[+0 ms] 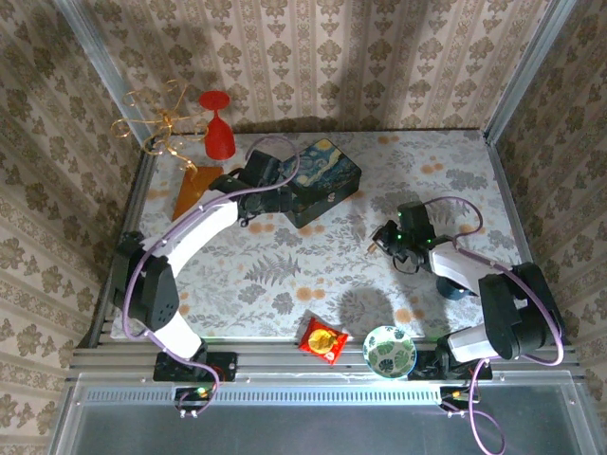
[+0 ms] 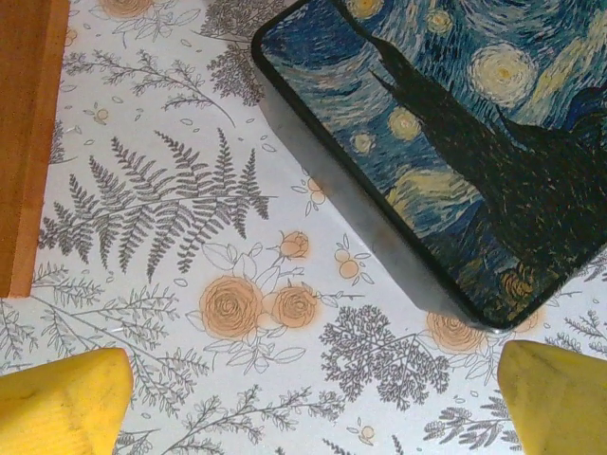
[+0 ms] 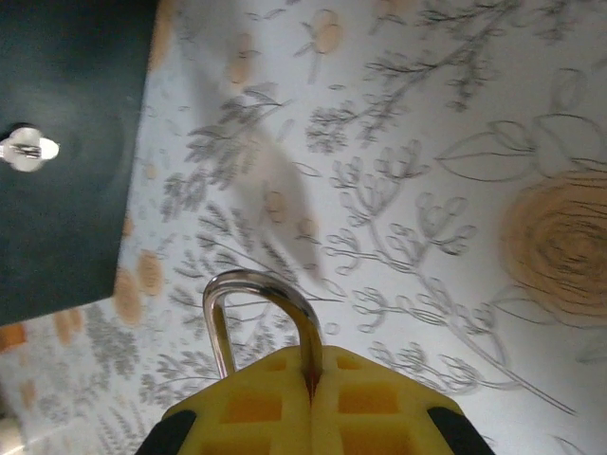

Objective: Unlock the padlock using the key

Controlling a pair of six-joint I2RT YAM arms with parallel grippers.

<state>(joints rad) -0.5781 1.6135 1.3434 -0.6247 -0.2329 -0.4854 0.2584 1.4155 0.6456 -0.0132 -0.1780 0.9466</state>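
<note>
On the flowered desk (image 1: 285, 275), the dark blue painted box (image 1: 322, 180) is set toward the far side. The left hand (image 2: 308, 408) is hung well above the cloth beside the box's corner, its fingers spread wide with nothing between them. Well apart to the right, the right hand (image 3: 310, 374) is pressed together on the padlock (image 3: 245, 276), whose silvery shackle is seen arching out past the pads. For this step, the padlock is best lowered to the cloth and let go. The brass body is covered by the pads. No key can be made out, and the small bright fitting (image 3: 28, 149) on the box's side is too blurred to be named.
</note>
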